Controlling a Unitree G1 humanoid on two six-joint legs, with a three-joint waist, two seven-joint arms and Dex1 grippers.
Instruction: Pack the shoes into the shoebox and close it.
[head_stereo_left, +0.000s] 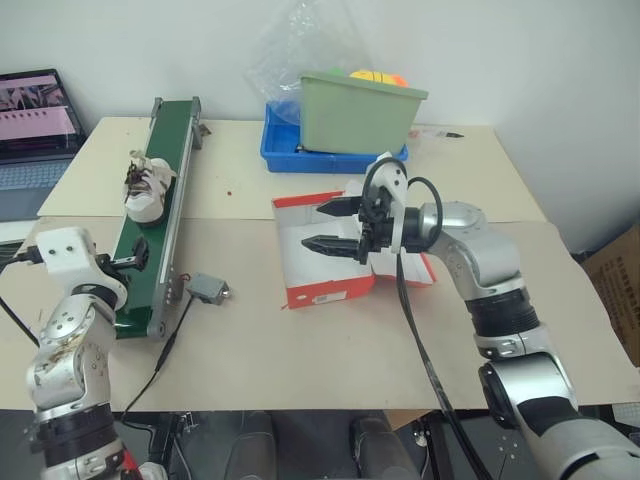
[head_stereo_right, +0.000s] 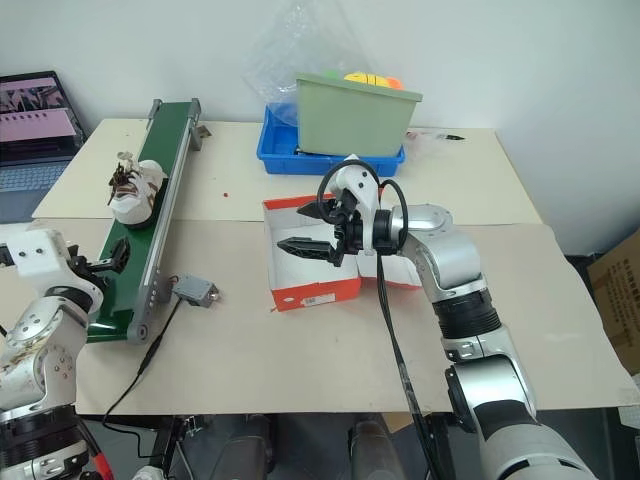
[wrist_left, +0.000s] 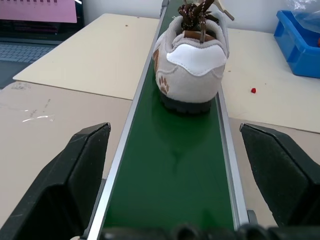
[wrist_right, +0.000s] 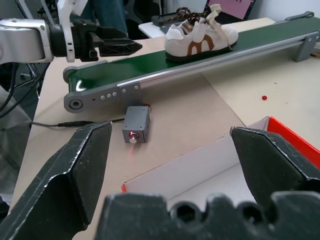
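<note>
Lining up on the shoe (wrist_left: 191, 67): sits dead ahead of the left claw (wrist_left: 175, 165), heel toward the claw, toe and laces pointing away. Long axis runs along the green belt (wrist_left: 172, 175), same line as the claw's approach, so the heel is the first face met. Left claw wide, empty, one finger either side of the belt at its near end, shoe a fair way ahead on the belt, not touching.

Right claw (head_stereo_left: 335, 227) also wide and empty, hanging just over the open box (head_stereo_left: 310, 262), pointing across toward the belt. Shoe well apart from it, far side of the small grey control unit (wrist_right: 136, 124). Left arm clearly nearer; pickup looks like its job.

Box open, white inside, apparently empty, lid (head_stereo_left: 400, 265) folded back under the right arm. Just one shoe visible on the belt. Packing not started, by the look of it.

Likely next: straight advance along the belt, then closing across the heel sides. Risk: fingers clipping the belt's side rails on the way in.
</note>
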